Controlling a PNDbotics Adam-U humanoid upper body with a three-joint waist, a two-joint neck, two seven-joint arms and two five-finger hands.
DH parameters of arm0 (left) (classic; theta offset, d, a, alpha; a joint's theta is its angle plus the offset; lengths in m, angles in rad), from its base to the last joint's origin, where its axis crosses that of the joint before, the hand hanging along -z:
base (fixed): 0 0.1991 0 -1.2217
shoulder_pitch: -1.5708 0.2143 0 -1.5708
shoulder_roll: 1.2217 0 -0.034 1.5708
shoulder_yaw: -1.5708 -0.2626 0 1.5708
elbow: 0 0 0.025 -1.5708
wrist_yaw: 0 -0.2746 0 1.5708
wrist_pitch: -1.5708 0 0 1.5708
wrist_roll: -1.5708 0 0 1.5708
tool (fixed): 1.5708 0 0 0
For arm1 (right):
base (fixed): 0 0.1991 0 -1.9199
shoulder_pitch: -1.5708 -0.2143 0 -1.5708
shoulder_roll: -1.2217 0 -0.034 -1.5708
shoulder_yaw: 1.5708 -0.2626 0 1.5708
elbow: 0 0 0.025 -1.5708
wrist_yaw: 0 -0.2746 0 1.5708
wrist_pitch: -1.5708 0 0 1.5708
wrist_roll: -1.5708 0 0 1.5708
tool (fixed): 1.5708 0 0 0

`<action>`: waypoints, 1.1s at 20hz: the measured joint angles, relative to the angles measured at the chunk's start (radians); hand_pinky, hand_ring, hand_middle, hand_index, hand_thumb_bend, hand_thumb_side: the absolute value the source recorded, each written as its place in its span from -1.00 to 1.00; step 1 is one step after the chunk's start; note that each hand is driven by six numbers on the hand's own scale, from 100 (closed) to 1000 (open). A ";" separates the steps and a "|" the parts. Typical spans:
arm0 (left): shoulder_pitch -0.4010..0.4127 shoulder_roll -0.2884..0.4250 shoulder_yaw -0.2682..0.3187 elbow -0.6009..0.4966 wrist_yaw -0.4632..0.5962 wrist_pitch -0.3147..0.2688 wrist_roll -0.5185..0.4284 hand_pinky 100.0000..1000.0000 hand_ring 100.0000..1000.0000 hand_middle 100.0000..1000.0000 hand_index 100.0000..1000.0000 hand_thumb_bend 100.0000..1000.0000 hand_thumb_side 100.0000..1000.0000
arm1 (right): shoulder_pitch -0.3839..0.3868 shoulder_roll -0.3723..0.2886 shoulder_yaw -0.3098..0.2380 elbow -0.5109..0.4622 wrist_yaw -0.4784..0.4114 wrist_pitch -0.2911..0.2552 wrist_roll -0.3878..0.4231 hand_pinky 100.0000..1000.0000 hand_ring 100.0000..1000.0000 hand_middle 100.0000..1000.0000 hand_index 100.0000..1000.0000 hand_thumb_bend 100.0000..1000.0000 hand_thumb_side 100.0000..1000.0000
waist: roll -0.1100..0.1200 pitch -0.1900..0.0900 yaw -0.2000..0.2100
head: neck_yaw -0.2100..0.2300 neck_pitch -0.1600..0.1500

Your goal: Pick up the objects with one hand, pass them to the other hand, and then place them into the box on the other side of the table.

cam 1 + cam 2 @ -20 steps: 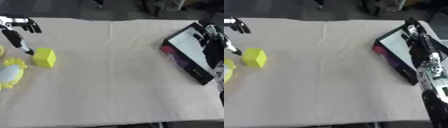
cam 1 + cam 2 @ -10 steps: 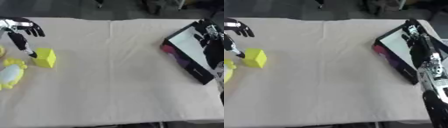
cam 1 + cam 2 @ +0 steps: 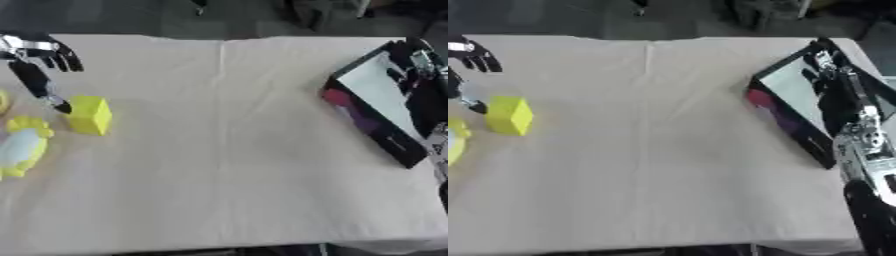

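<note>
Hovering at the desk's left edge, left hand (image 3: 39, 67) open, empty, fingertip just beside block (image 3: 90, 115); block lying right of it. Right hand (image 3: 833, 87) open over box (image 3: 376, 102) at right edge.

Looking like a lab or test room rather than a home: a table (image 3: 227, 150) draped in plain beige cloth (image 3: 219, 90), creased down the middle, filling most of the scene. Showing dark floor (image 3: 262, 20) beyond the far edge, with blurred dark shapes (image 3: 319, 12), possibly furniture legs, standing there.
</note>
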 measured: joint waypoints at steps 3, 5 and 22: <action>0.004 -0.009 0.000 0.004 -0.010 -0.003 0.003 0.69 0.59 0.47 0.55 0.35 -1.00 | 0.000 0.005 0.000 0.000 0.000 0.000 0.000 1.00 1.00 1.00 1.00 -1.00 0.20 | 0.000 0.002 -0.001 | 0.000 0.000; 0.007 -0.017 0.000 0.008 -0.012 -0.004 0.004 0.69 0.60 0.48 0.55 0.37 -1.00 | 0.000 0.006 0.000 0.000 0.000 0.001 0.000 1.00 1.00 1.00 1.00 -1.00 0.20 | 0.000 0.004 -0.002 | 0.000 0.000; 0.022 -0.081 0.002 -0.016 -0.202 -0.051 0.052 0.69 0.66 0.55 0.58 0.52 -1.00 | 0.000 0.020 0.006 0.003 0.001 0.013 0.012 1.00 1.00 1.00 1.00 -1.00 0.21 | -0.004 0.022 -0.013 | 0.006 -0.002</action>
